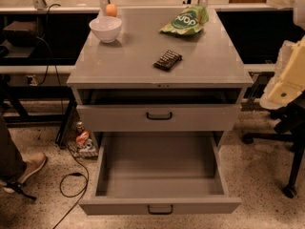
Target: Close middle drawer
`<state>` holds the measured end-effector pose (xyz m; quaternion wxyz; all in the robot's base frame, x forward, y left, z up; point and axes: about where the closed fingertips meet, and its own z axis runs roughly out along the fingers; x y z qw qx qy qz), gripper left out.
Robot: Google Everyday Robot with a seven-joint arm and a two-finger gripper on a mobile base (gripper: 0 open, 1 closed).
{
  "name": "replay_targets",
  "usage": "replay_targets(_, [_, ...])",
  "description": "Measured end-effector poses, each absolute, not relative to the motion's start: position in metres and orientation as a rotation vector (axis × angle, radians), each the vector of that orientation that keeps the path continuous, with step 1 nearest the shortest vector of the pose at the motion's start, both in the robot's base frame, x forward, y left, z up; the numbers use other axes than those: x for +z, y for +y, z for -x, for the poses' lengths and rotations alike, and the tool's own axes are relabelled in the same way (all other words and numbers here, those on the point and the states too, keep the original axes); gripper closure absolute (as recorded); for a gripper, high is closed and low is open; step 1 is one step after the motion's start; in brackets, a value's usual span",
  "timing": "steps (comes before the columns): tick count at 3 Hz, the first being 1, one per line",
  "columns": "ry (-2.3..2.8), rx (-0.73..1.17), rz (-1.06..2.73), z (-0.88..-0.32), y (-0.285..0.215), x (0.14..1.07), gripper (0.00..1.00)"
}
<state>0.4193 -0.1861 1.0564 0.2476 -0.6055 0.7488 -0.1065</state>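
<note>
"Middle drawer (159, 163), where did it sit?"
"Pulled far out, its bare grey floor showing, below and well to the left of the gripper (282, 90). That hung pale at the right edge, just beside the cabinet's corner. Whether it gripped anything, I could not tell."
"And the surface?"
"The grey cabinet top (143, 56) carried a white bowl (105, 28), an orange ball (111, 10) behind it, a green bag (186, 20) and a dark bar (167, 60), all left of the gripper. The top drawer (200, 117) stood slightly open."
"The room?"
"Speckled floor (257, 175), with a black cable (74, 175) and someone's shoe (29, 167) far left. Possibly a chair base (286, 128) stood beneath the gripper."
</note>
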Motion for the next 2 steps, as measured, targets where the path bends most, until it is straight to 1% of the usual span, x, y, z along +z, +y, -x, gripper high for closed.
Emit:
replay_targets(1, [2.041, -0.290, 1.651, -0.419, -0.186, 1.057, 0.00])
replay_targets(2, [2.111, -0.250, 1.693, -0.419, -0.170, 1.029, 0.00])
